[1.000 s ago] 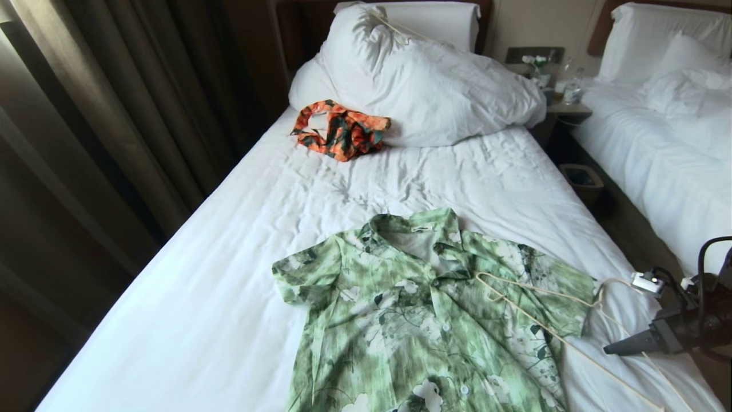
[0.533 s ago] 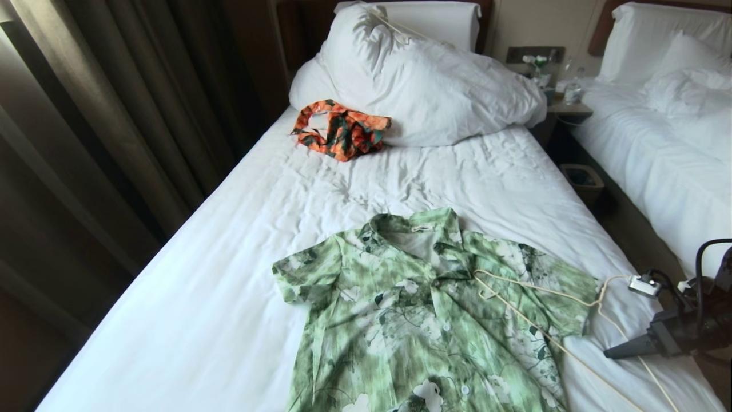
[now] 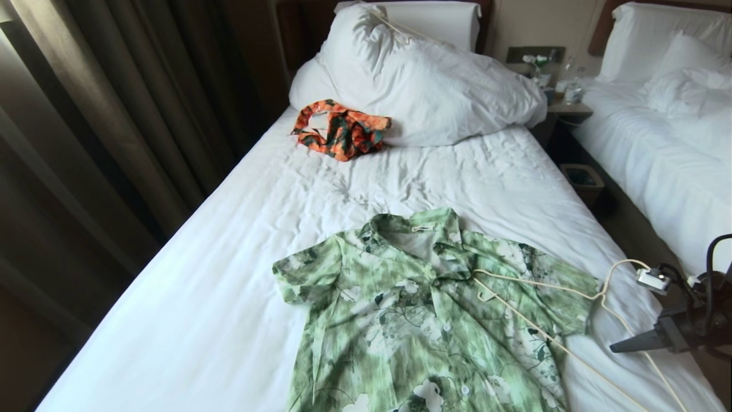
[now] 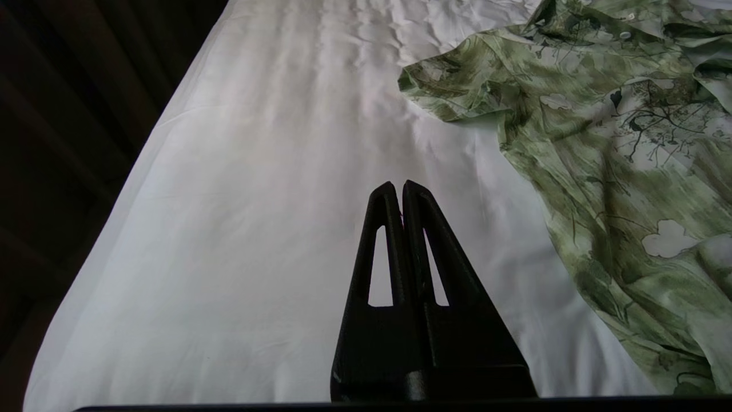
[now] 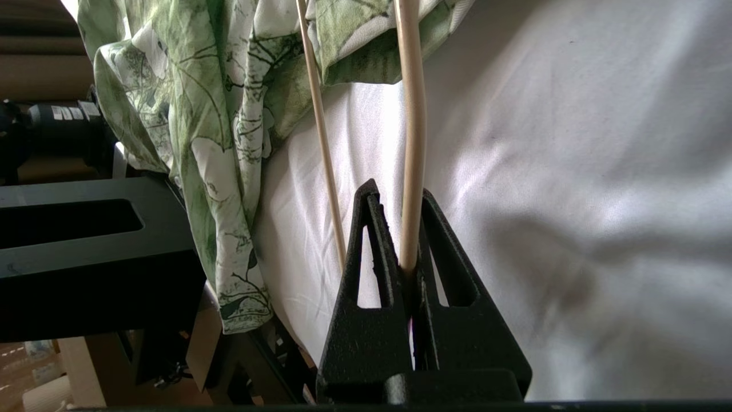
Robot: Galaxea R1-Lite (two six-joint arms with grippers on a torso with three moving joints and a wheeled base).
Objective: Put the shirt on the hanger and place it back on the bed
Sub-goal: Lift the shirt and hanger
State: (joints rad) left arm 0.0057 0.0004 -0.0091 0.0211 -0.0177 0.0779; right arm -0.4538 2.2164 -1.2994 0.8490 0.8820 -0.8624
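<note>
From the head camera I am seeing the green flower-print short-sleeved shirt (image 3: 423,320) lying on the white-sheeted bed (image 3: 240,274), the thin cream hanger (image 3: 549,320) crossing its shoulder toward four o'clock. The left gripper (image 4: 398,186) is hovering, pressed closed. The right gripper (image 5: 400,197) is clamping the hanger's bar.

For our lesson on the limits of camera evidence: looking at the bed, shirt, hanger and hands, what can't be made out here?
- Shirt: its hem, cut off by the head view's bottom edge.
- Hanger: its lower corner, past the same edge.
- Right hand, shut on the hanger: the head view shows only one dark finger, side-on.
- Left hand: outside the head view.
- Bedside items: too small to identify.
</note>
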